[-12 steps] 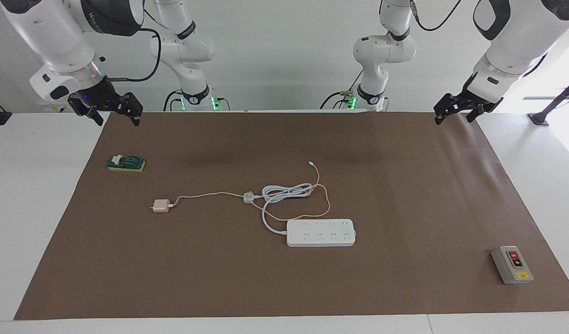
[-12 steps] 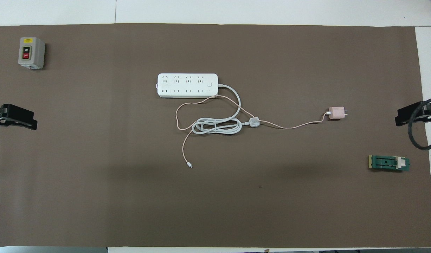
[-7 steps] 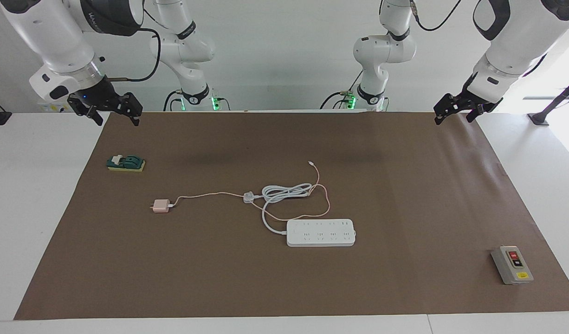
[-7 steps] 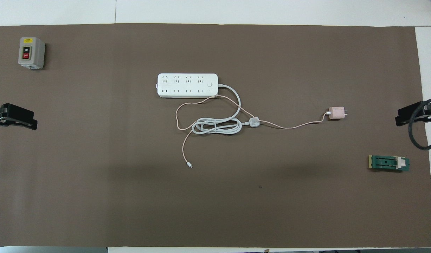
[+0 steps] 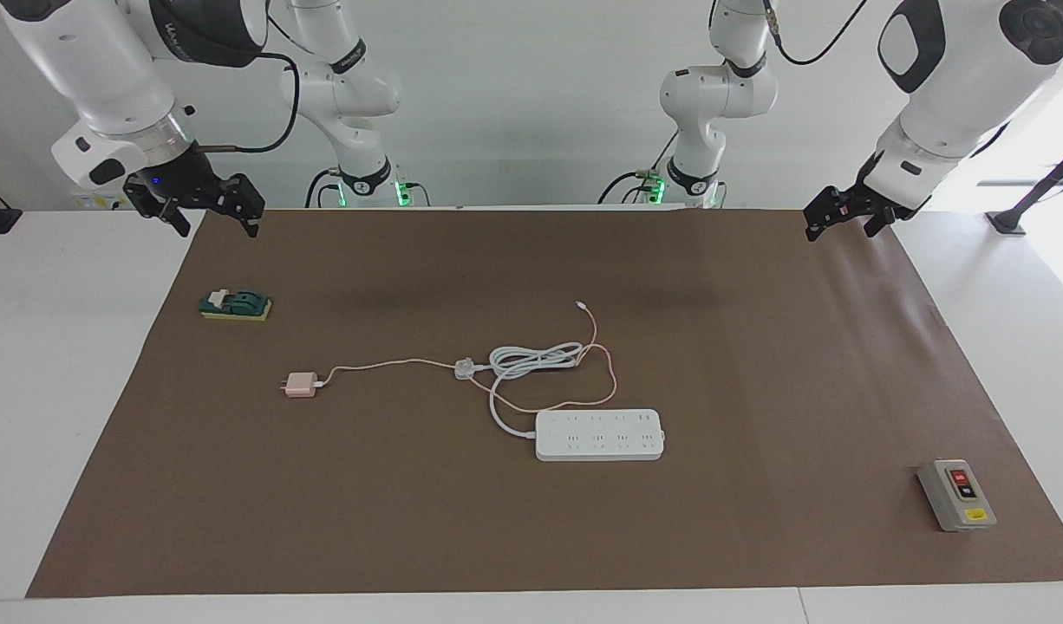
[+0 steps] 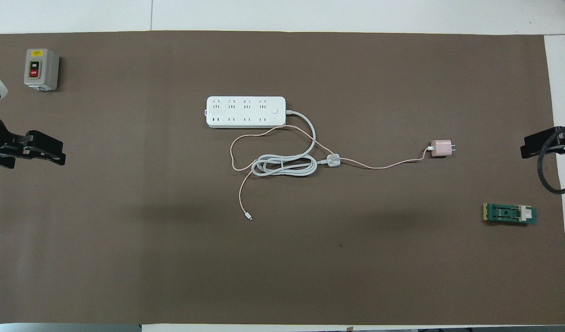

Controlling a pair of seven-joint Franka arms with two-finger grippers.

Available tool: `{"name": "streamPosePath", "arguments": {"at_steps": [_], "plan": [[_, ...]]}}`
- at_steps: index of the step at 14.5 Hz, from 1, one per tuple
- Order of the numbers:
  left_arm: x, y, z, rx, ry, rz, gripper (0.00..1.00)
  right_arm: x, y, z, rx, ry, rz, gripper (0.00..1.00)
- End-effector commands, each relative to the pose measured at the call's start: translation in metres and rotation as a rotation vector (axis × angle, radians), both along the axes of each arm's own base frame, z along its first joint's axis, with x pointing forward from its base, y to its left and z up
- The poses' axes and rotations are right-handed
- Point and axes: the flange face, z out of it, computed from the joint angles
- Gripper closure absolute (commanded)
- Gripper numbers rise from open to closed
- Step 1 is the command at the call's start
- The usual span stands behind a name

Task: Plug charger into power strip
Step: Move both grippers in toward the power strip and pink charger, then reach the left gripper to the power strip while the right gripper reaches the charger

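The broad brown paper mat [image 5: 757, 364] is covering the table, and both arms are hanging raised at its ends: the right gripper [image 5: 209, 206] and the left gripper [image 5: 844, 213], each with fingers standing wide and carrying nothing. The flat white power strip [image 5: 599, 434] is lying mid-mat. The small pale-pink cube charger [image 5: 302, 385] is sitting toward the right arm's end, its thin pink cable [image 5: 384, 364] trailing slack. It looks light and rigid; gripping its flat sides seems best.
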Motion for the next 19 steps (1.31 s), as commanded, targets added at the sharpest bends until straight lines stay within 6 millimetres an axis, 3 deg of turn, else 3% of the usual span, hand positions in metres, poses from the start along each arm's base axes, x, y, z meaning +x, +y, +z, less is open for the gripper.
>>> {"name": "streamPosePath", "arguments": {"at_steps": [1, 3, 4, 6, 8, 12, 13, 14, 15, 17, 19], "plan": [[0.012, -0.009, -0.006, 0.020, -0.030, -0.006, 0.00, 0.000, -0.023, -0.018, 0.024, -0.009, -0.039, 0.00], [0.027, -0.019, -0.034, 0.022, 0.005, -0.037, 0.00, 0.006, -0.037, -0.039, 0.070, 0.016, -0.139, 0.00], [0.037, -0.020, -0.047, 0.025, 0.012, -0.023, 0.00, 0.014, -0.042, -0.058, 0.091, 0.048, -0.200, 0.00], [0.059, -0.036, -0.083, 0.034, 0.046, -0.034, 0.00, 0.030, -0.049, -0.091, 0.153, 0.084, -0.341, 0.00], [0.086, -0.055, -0.107, 0.041, 0.084, -0.063, 0.00, 0.041, -0.059, -0.126, 0.209, 0.140, -0.526, 0.00], [0.095, -0.071, -0.149, 0.080, 0.183, 0.017, 0.00, 0.057, -0.078, -0.185, 0.364, 0.252, -0.911, 0.00], [0.099, -0.089, -0.146, 0.072, 0.167, -0.013, 0.00, 0.064, -0.080, -0.209, 0.387, 0.297, -0.955, 0.00], [0.104, -0.094, -0.141, 0.067, 0.148, -0.028, 0.00, 0.066, -0.090, -0.233, 0.426, 0.341, -1.031, 0.00], [0.106, -0.107, -0.149, 0.040, 0.159, -0.058, 0.00, 0.068, -0.093, -0.247, 0.454, 0.379, -1.104, 0.00], [0.101, -0.125, -0.144, -0.028, 0.169, -0.078, 0.00, 0.071, -0.094, -0.278, 0.473, 0.443, -1.168, 0.00], [0.094, -0.148, -0.119, -0.108, 0.149, -0.077, 0.00, 0.071, -0.096, -0.296, 0.529, 0.491, -1.209, 0.00]]}}
